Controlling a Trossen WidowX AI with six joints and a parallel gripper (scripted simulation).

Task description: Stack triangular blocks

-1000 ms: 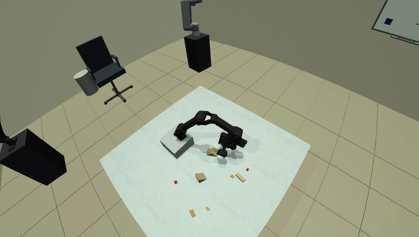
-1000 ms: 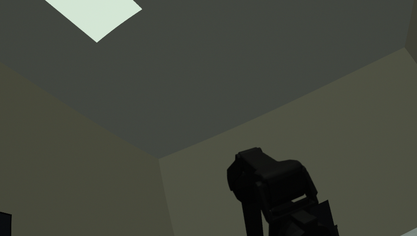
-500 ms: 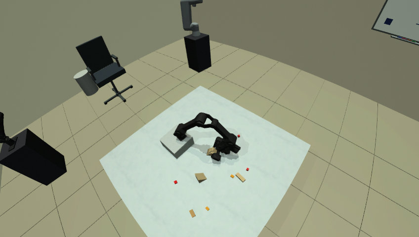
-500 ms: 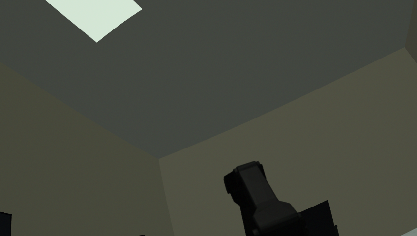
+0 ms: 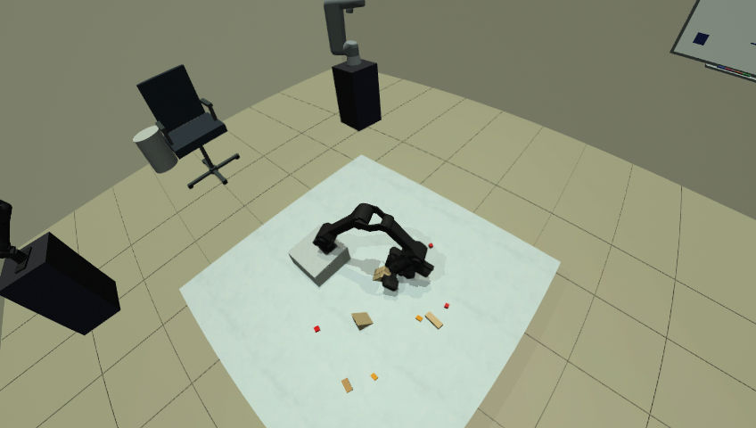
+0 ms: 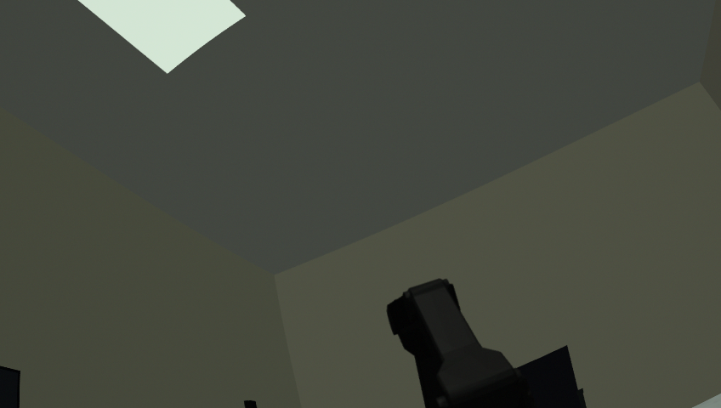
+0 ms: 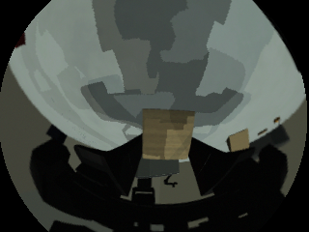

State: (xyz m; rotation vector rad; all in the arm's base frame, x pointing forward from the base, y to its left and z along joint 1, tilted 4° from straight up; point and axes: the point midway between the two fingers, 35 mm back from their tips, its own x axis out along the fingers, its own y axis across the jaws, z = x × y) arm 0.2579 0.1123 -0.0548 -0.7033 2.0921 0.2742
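One tan triangular block (image 5: 380,274) (image 7: 167,137) lies on the table just to the right of the arm's base box. My gripper (image 5: 389,271) (image 7: 165,137) is low over the table, with its dark fingers against both sides of this block; it looks shut on it. The fingertips are partly hidden by the block, and I cannot tell whether it touches the table. The other tan triangular block (image 5: 362,319) (image 7: 238,140) lies apart from it, nearer the front, with a broad face turned upward. Nothing touches that block.
Red cubes (image 5: 431,245) (image 5: 447,305) (image 5: 316,328) lie spread around the table (image 5: 275,297). An orange piece (image 5: 419,317) is beside a tan slat (image 5: 433,320). Another orange piece (image 5: 373,376) and tan slat (image 5: 347,384) lie farther forward. The grey base box (image 5: 318,259) bears the arm (image 6: 455,343).
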